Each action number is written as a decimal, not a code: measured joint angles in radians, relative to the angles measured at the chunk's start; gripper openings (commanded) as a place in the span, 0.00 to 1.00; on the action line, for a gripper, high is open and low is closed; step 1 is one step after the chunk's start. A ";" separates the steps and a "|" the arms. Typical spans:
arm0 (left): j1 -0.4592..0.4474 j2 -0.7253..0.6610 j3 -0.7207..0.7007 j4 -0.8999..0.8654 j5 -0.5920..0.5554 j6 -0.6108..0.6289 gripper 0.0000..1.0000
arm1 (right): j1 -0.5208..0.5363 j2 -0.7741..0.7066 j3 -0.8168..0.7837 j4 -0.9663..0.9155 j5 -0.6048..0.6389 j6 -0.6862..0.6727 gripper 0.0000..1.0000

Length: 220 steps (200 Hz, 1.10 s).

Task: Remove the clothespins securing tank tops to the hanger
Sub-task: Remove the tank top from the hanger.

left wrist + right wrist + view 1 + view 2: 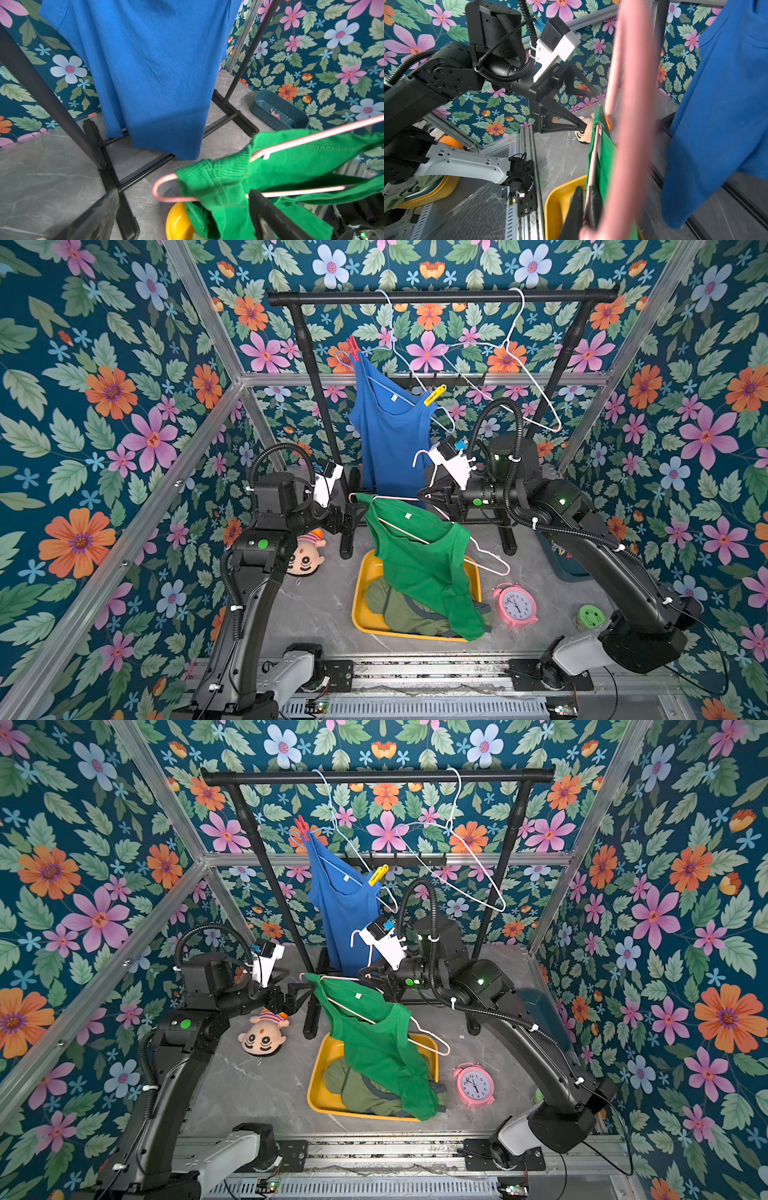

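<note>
Clothespins (353, 347) (434, 395) clipped: two, on blue tank top (390, 435).

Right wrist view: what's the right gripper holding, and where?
The right gripper is shut on the pink hanger, clamping its sloping shoulder wire where the green tank top hangs. The left gripper is open, empty.

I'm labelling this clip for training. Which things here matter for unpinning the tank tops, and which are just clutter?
Job: red plastic clothespin, yellow plastic clothespin, blue tank top, bright green tank top, olive tank top, pink wire hanger.
Lying about: plush doll head, pink alarm clock, small round green object.
</note>
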 measured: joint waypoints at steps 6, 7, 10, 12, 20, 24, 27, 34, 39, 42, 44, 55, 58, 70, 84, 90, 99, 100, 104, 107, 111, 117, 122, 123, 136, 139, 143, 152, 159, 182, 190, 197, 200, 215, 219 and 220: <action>0.000 0.000 -0.002 0.000 0.001 -0.005 1.00 | 0.004 0.006 0.003 0.002 0.009 0.000 0.00; 0.000 0.000 -0.003 0.000 0.001 -0.007 1.00 | 0.005 0.007 0.004 0.002 0.012 0.000 0.00; 0.000 0.000 -0.003 0.001 0.001 -0.013 0.99 | 0.007 0.009 0.005 0.002 0.017 0.000 0.00; 0.000 0.000 -0.004 0.002 0.002 -0.019 1.00 | 0.009 0.011 0.005 0.002 0.021 -0.001 0.00; 0.000 0.000 -0.004 0.006 0.002 -0.023 1.00 | 0.014 0.016 0.006 0.002 0.033 -0.001 0.00; 0.000 0.000 -0.003 0.007 0.002 -0.024 1.00 | 0.017 0.019 0.006 0.002 0.039 -0.001 0.00; 0.000 0.000 -0.003 0.008 0.001 -0.026 1.00 | 0.018 0.021 0.006 0.002 0.045 -0.002 0.00; 0.000 0.000 -0.003 0.012 0.000 -0.026 1.00 | 0.020 0.025 0.006 0.002 0.049 -0.002 0.00; -0.002 0.000 -0.003 0.015 -0.004 -0.026 1.00 | 0.021 0.026 0.006 0.002 0.051 -0.002 0.00; -0.003 0.001 -0.003 0.016 -0.005 -0.026 1.00 | 0.023 0.026 0.006 0.002 0.052 -0.002 0.00; -0.004 0.002 -0.003 0.018 -0.005 -0.026 1.00 | 0.024 0.026 0.006 0.002 0.053 -0.002 0.00; -0.008 0.005 -0.003 0.027 -0.005 -0.026 1.00 | 0.029 0.026 0.007 0.002 0.061 -0.002 0.00; -0.009 0.006 -0.005 0.031 -0.004 -0.026 1.00 | 0.032 0.026 0.010 0.002 0.063 -0.002 0.00; -0.013 0.007 -0.011 0.035 0.001 -0.029 1.00 | 0.040 0.026 0.017 0.002 0.067 -0.004 0.00; -0.013 0.008 -0.018 0.035 0.011 -0.030 1.00 | 0.045 0.026 0.027 0.002 0.068 -0.005 0.00; -0.014 0.007 -0.021 0.035 0.014 -0.030 1.00 | 0.045 0.026 0.032 0.002 0.068 -0.005 0.00; -0.015 0.007 -0.026 0.036 0.021 -0.030 1.00 | 0.045 0.026 0.039 0.002 0.068 -0.005 0.00; -0.015 0.007 -0.027 0.036 0.021 -0.030 1.00 | 0.045 0.026 0.039 0.002 0.068 -0.005 0.00; -0.015 0.007 -0.029 0.036 0.022 -0.030 1.00 | 0.047 0.025 0.043 0.001 0.068 -0.005 0.00; -0.015 0.007 -0.031 0.036 0.023 -0.030 0.99 | 0.048 0.025 0.045 0.000 0.069 -0.005 0.00; -0.015 0.008 -0.034 0.036 0.023 -0.030 1.00 | 0.051 0.024 0.048 0.000 0.069 -0.005 0.00; -0.015 0.009 -0.037 0.036 0.023 -0.030 1.00 | 0.056 0.022 0.051 -0.002 0.069 -0.006 0.00; -0.015 0.011 -0.039 0.036 0.022 -0.030 0.99 | 0.060 0.019 0.053 -0.003 0.069 -0.008 0.00; -0.015 0.011 -0.039 0.036 0.022 -0.030 0.99 | 0.061 0.018 0.053 -0.005 0.069 -0.008 0.00; -0.015 0.013 -0.040 0.035 0.019 -0.030 0.99 | 0.071 0.011 0.059 -0.012 0.068 -0.014 0.00; -0.015 0.013 -0.040 0.036 0.018 -0.030 0.99 | 0.073 0.009 0.061 -0.014 0.068 -0.016 0.00; -0.015 0.013 -0.039 0.036 0.019 -0.030 0.99 | 0.075 0.008 0.063 -0.018 0.068 -0.020 0.00; -0.015 0.013 -0.035 0.037 0.018 -0.030 0.99 | 0.077 0.005 0.065 -0.025 0.067 -0.024 0.00; -0.015 0.015 -0.033 0.039 0.017 -0.030 0.98 | 0.080 0.004 0.066 -0.031 0.068 -0.028 0.00; -0.015 0.022 -0.032 0.043 0.008 -0.031 0.93 | 0.094 0.002 0.066 -0.047 0.071 -0.039 0.00; -0.015 0.023 -0.032 0.044 0.008 -0.039 0.91 | 0.097 0.000 0.066 -0.053 0.077 -0.046 0.00; -0.015 0.023 -0.032 0.043 0.008 -0.044 0.88 | 0.097 0.000 0.066 -0.056 0.082 -0.052 0.00; -0.015 0.022 -0.032 0.043 0.008 -0.045 0.86 | 0.098 -0.001 0.066 -0.057 0.087 -0.053 0.00; -0.015 0.022 -0.031 0.044 0.002 -0.045 0.75 | 0.098 -0.002 0.062 -0.066 0.105 -0.063 0.00; -0.015 0.022 -0.031 0.044 0.000 -0.045 0.71 | 0.097 -0.004 0.060 -0.071 0.109 -0.067 0.00; -0.015 0.022 -0.031 0.044 0.000 -0.045 0.70 | 0.097 -0.004 0.058 -0.072 0.112 -0.068 0.00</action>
